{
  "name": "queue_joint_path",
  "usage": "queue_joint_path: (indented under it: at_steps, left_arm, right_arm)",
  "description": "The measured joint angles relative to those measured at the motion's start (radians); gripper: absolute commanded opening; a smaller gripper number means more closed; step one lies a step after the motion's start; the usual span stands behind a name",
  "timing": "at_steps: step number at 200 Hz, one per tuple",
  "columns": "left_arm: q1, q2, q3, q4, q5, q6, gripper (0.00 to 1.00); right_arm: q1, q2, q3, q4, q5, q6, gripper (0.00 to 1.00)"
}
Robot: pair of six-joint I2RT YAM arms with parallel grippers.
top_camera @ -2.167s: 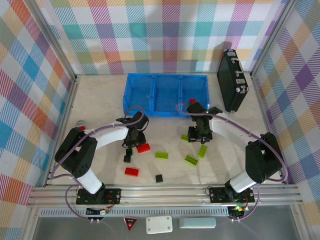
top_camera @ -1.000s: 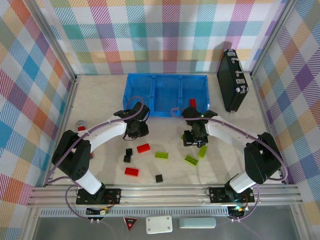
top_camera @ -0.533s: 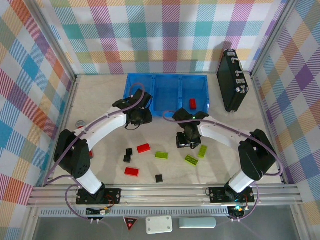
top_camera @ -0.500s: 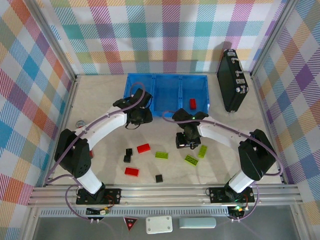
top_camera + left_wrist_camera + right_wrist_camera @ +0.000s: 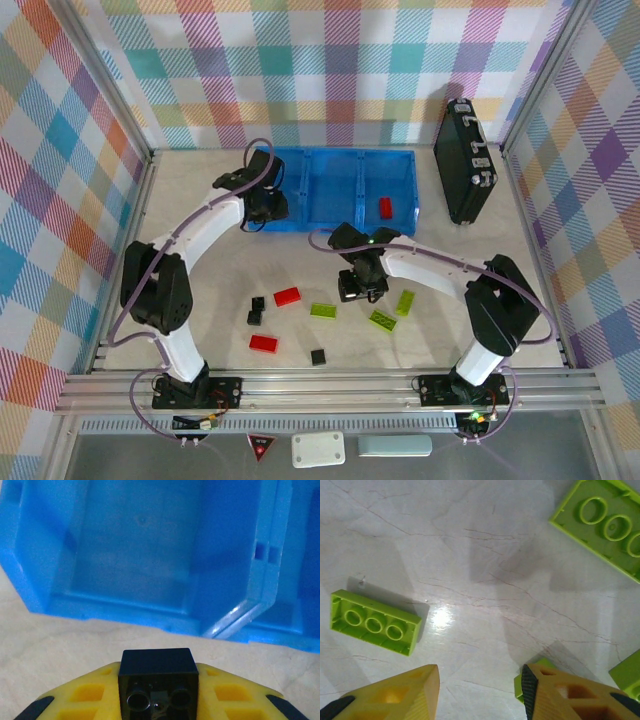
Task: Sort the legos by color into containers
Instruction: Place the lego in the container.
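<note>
Moved up-frame: left jaws, clamped on a black lego, at the near wall of the blue tray's left compartment. Right jaws shifted left, part-open, empty, above green legos on bench. Step: delivering black. Next: clear wall, release.

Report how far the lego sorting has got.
Done: one red lego lies in the right compartment of the blue tray. In hand: the left hand grips a black lego at the tray's left compartment; the right hand hangs open over green legos. Left on the table: two red legos, several green, three black legos.
</note>
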Motion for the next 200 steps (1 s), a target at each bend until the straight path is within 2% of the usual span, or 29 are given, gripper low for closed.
queue_joint_path:
  at_steps: [48,114,161,200]
  left_arm:
    - [0.040,0.147,0.139,-0.016,0.009,0.096,0.26]
    - [0.098,0.359,0.341,-0.089,0.054,0.160,0.25]
    - [0.099,0.494,0.479,-0.141,0.081,0.200,0.27]
    - [0.099,0.565,0.522,-0.161,0.091,0.208,0.27]
  right_arm:
    - [0.012,0.002,0.031,-0.014,0.006,0.004,0.49]
    - [0.013,0.002,0.058,-0.040,0.026,0.003,0.49]
    - [0.013,0.012,0.062,-0.052,0.034,0.004,0.49]
    - [0.013,0.014,0.062,-0.054,0.041,0.007,0.49]
